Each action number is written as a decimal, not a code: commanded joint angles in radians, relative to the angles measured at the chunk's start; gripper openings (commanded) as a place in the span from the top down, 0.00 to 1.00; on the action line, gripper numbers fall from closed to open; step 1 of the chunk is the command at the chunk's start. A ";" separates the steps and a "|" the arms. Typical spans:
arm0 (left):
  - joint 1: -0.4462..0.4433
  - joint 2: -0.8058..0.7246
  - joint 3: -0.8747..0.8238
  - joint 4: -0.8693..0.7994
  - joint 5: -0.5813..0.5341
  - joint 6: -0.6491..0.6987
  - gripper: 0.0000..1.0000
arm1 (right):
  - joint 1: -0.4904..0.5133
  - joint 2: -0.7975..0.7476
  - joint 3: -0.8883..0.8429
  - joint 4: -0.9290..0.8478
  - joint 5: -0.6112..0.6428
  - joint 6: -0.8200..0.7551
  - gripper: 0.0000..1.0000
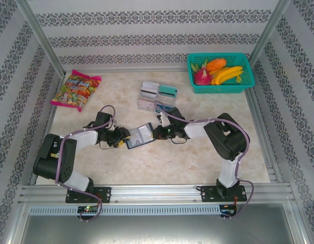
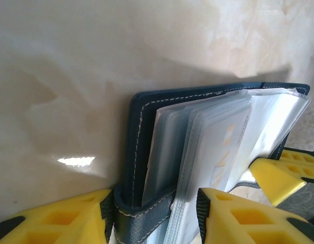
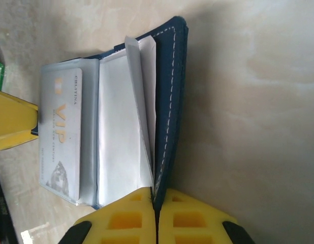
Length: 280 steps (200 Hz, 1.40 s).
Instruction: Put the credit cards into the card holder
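L claw [image 2: 154,216] part open around & R claw [image 3: 157,213] clenched on holder [image 1: 140,135], at its 9 & 3 o'clock, prob. to spread sleeves [image 3: 121,127]; loose cards [image 1: 158,95] at 12.

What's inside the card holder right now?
A grey VIP card sits in one clear sleeve of the open card holder. The neighbouring sleeves look empty; pockets behind the folded pages are covered.
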 commanded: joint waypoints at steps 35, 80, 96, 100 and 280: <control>-0.043 0.040 -0.013 0.131 0.127 -0.048 0.59 | -0.001 0.073 -0.033 0.025 -0.005 0.031 1.00; -0.043 0.020 0.019 0.106 0.137 -0.053 0.63 | 0.004 0.094 -0.017 0.027 -0.021 0.039 1.00; -0.043 -0.001 0.044 0.074 0.135 -0.047 0.60 | 0.004 0.109 -0.009 0.027 -0.029 0.043 1.00; -0.042 -0.005 0.050 0.068 0.133 -0.045 0.60 | 0.004 0.113 -0.008 0.029 -0.033 0.046 1.00; -0.042 -0.006 0.155 -0.050 0.100 0.017 0.84 | 0.008 0.171 0.016 0.061 -0.071 0.089 1.00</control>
